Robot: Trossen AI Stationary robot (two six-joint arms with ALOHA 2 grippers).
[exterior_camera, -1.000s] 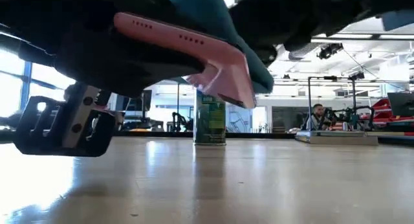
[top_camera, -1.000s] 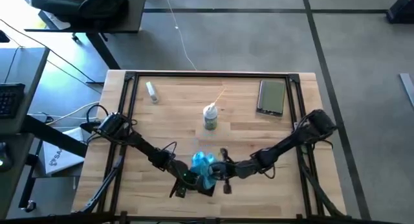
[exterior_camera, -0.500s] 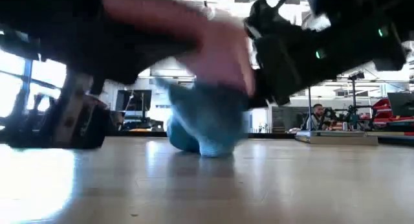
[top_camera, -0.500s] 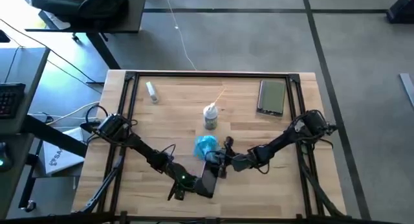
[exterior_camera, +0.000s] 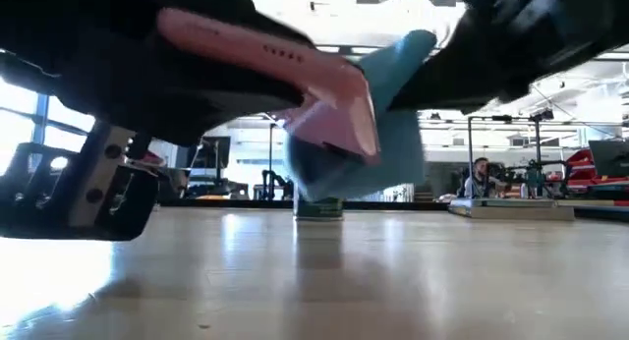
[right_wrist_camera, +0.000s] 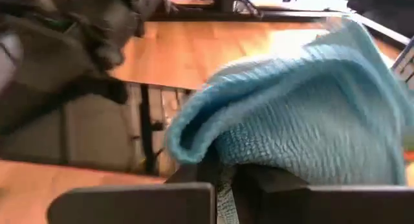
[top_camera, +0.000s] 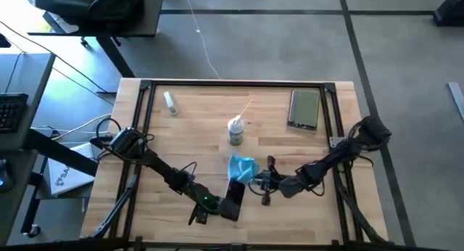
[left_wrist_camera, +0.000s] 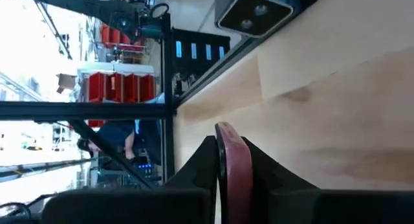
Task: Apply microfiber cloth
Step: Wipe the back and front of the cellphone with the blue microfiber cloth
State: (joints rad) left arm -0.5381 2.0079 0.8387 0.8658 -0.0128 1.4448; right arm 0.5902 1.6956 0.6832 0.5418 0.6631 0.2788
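**Turquoise cloth, held aloft**

Turquoise microfiber cloth (top_camera: 243, 168) — pinched in the right gripper (top_camera: 259, 182), raised off the wooden table (top_camera: 203, 128) near its front middle, just beside the phone. Pink-edged phone (top_camera: 234, 196) — clamped between the fingers of the left gripper (top_camera: 226, 205), tilted above the table. Small spray bottle (top_camera: 235, 130) — upright behind the cloth. Second phone (top_camera: 304, 108) — flat at the far right

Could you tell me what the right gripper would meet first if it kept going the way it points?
Probably the phone held by the left gripper. The right gripper, shut on the blue cloth, points leftward at it in the high view, though their relative heights are hard to judge.
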